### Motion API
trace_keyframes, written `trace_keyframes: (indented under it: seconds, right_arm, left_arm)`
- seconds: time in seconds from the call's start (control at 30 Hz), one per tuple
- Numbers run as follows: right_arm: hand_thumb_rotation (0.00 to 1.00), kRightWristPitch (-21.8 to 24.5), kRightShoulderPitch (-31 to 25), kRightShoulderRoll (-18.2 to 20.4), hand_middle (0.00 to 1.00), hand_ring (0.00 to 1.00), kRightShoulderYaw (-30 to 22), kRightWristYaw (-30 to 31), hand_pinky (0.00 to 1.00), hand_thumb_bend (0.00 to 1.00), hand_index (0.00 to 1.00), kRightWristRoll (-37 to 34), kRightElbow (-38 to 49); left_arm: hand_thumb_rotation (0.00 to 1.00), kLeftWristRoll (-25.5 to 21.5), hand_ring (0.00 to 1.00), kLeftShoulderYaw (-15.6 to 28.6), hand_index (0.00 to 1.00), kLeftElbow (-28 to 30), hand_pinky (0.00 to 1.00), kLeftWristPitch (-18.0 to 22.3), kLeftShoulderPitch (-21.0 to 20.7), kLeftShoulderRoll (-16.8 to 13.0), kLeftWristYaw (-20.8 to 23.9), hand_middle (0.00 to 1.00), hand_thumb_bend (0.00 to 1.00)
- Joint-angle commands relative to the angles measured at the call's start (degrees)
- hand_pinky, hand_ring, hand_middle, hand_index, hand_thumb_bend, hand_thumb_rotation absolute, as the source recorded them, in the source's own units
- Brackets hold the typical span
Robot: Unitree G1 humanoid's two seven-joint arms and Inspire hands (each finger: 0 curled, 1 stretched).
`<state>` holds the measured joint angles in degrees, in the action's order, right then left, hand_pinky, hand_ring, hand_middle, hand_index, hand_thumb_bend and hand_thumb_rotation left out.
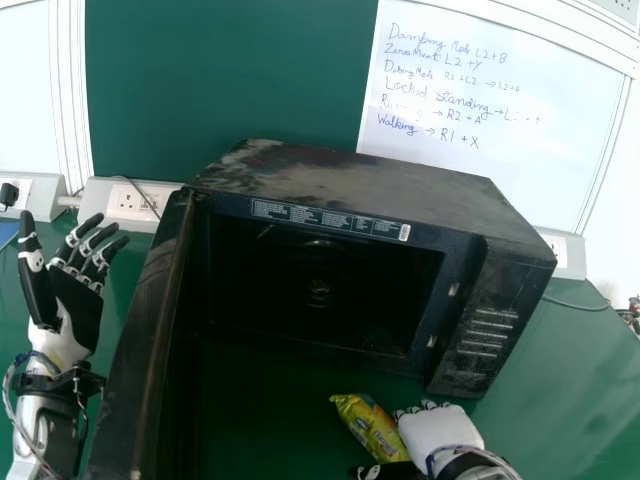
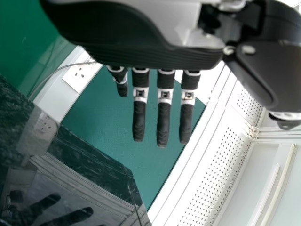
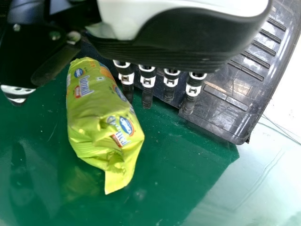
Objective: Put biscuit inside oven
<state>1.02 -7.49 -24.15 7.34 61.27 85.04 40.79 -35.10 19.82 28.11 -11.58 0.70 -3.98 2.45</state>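
We are observing the biscuit packet (image 1: 368,427) lying on the green table (image 1: 570,375) before the open oven (image 1: 370,188). We are seeing the right hand (image 1: 440,430) resting ungrasping, straight-fingered, the packet lying between fingers and thumb. Beside the oven door (image 1: 150,330), we are noting the left hand (image 1: 75,305) standing released, fingers extending upward.
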Motion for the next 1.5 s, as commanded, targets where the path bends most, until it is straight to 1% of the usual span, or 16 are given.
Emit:
trace_keyframes:
  seconds: [0.0,0.17,0.3,0.5,0.73,0.93,1.03,1.13,1.2,1.23,1.27,1.37,1.47]
  right_arm:
    - [0.39,-0.18,0.45,0.56,0.96,0.96,0.66,-0.76,0.96,1.0,0.94,0.37,-1.26]
    - [0.39,0.22,0.49,1.11,0.96,0.97,0.92,-1.85,0.97,1.0,0.92,0.08,-2.72]
    - [0.39,-0.25,0.56,0.81,0.96,0.97,1.27,-2.81,0.99,1.0,0.92,0.65,-3.63]
    - [0.38,-0.93,0.57,0.44,0.97,0.98,2.68,-3.69,1.0,1.0,0.92,3.84,-4.42]
    - [0.38,-1.46,-0.27,0.76,0.96,0.97,4.64,-7.1,1.0,1.0,0.91,8.69,-5.33]
    - [0.39,-1.85,-0.49,0.77,0.98,0.97,7.23,-7.91,1.0,0.91,0.93,14.39,-6.67]
    - [0.43,-1.01,-1.41,1.34,0.96,0.96,8.14,-10.4,1.0,0.85,0.92,16.49,-7.18]
    - [0.41,-0.67,-2.17,1.42,0.96,0.95,9.09,-12.33,1.0,0.79,0.91,18.85,-7.83]
    - [0.45,-0.32,-2.54,1.48,0.95,0.94,9.76,-13.82,1.0,0.75,0.91,20.77,-8.43]
    - [0.45,-0.21,-2.74,1.55,0.95,0.94,10.03,-14.43,1.0,0.73,0.91,21.64,-8.65]
    - [0.43,-0.08,-2.9,1.68,0.95,0.94,10.21,-14.9,1.0,0.75,0.91,22.25,-8.88]
    - [0.45,0.0,-3.13,1.66,0.95,0.94,10.58,-15.8,1.0,0.71,0.91,23.31,-9.32]
    - [0.44,0.01,-3.35,1.38,0.95,0.94,10.89,-16.6,1.0,0.71,0.91,24.1,-9.54]
  left_arm:
    - [0.48,-0.75,0.63,-0.11,0.62,0.5,0.66,-0.74,-0.95,-0.09,0.4,0.62,0.83]
    - [0.47,-0.75,0.62,0.03,0.62,0.25,0.66,-0.69,-1.0,-0.17,0.25,0.61,0.85]
    - [0.47,-1.03,0.63,0.18,0.62,-0.03,0.67,-0.52,-0.83,-0.41,-0.47,0.62,0.85]
    - [0.49,-0.98,0.64,0.09,0.63,0.16,0.67,-0.19,-0.5,-0.58,-0.75,0.63,0.85]
    - [0.49,-1.93,0.63,0.12,0.64,0.92,0.66,-0.63,-0.37,-0.36,-0.14,0.63,0.84]
    - [0.48,-2.31,0.64,0.26,0.63,1.09,0.66,-1.02,-0.43,-0.81,0.25,0.63,0.84]
    - [0.49,-2.33,0.63,0.22,0.63,1.07,0.66,-1.08,-0.52,-0.89,0.34,0.63,0.84]
    - [0.49,-2.06,0.63,0.12,0.63,0.97,0.66,-0.78,-0.47,-0.9,0.15,0.63,0.84]
    - [0.49,-2.12,0.63,0.09,0.64,0.88,0.66,-0.58,-0.45,-0.88,-0.1,0.63,0.84]
    - [0.48,-2.22,0.63,0.12,0.64,0.83,0.66,-0.52,-0.45,-0.87,-0.2,0.63,0.84]
    - [0.48,-2.31,0.63,0.15,0.64,0.8,0.66,-0.51,-0.48,-0.86,-0.23,0.63,0.85]
    - [0.48,-2.51,0.63,0.27,0.63,0.87,0.66,-0.79,-0.53,-0.82,0.05,0.63,0.85]
    - [0.48,-2.11,0.64,0.18,0.64,1.02,0.67,-0.73,-0.35,-0.89,0.1,0.63,0.85]
